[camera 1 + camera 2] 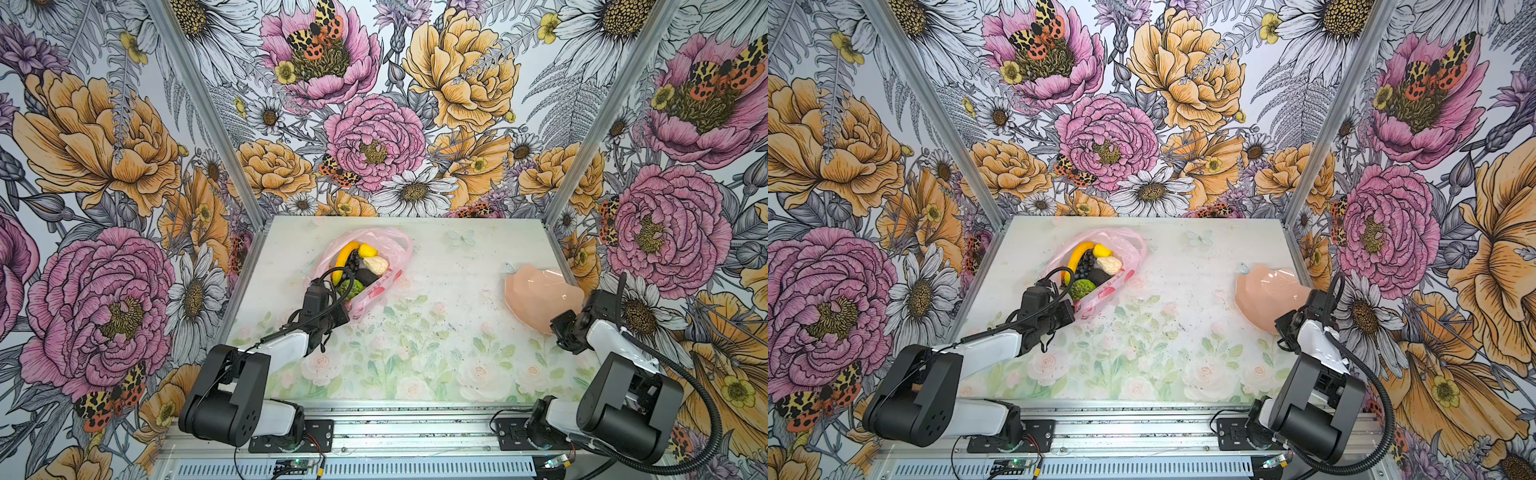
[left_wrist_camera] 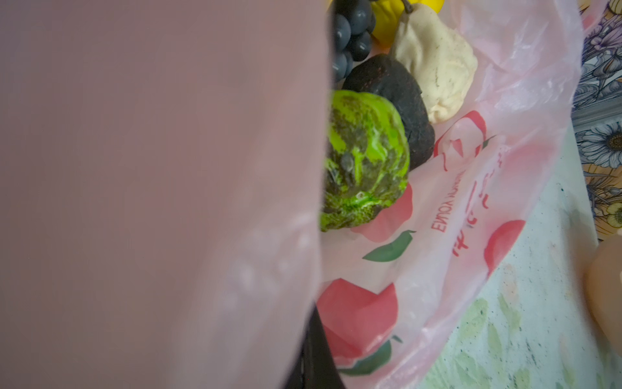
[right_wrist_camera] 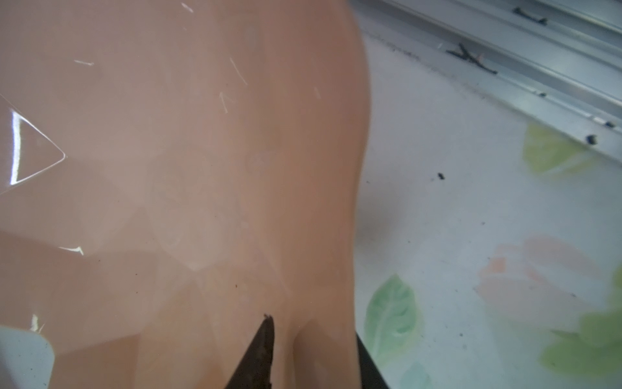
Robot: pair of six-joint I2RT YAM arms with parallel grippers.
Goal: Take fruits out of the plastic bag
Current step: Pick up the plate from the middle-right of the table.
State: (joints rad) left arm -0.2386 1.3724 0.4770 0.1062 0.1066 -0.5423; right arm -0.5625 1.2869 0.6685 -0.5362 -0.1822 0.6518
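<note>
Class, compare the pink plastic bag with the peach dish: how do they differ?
The plastic bag is thin, crumpled, translucent film with red prints; the peach dish is rigid, plain and glossy. The bag holds the fruits; no fruit shows in the dish. Both are pinkish containers on the table.

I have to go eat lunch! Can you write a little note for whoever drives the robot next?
Left gripper: shut, pinching the near edge of the plastic bag.
Right gripper: jaws straddle the rim of the peach dish; grip unclear.
Banana, lemon, pear, grape bunch, avocado and lime-green ball all lie in the bag.
Done: no fruit out yet. Left: lift out every one.
</note>
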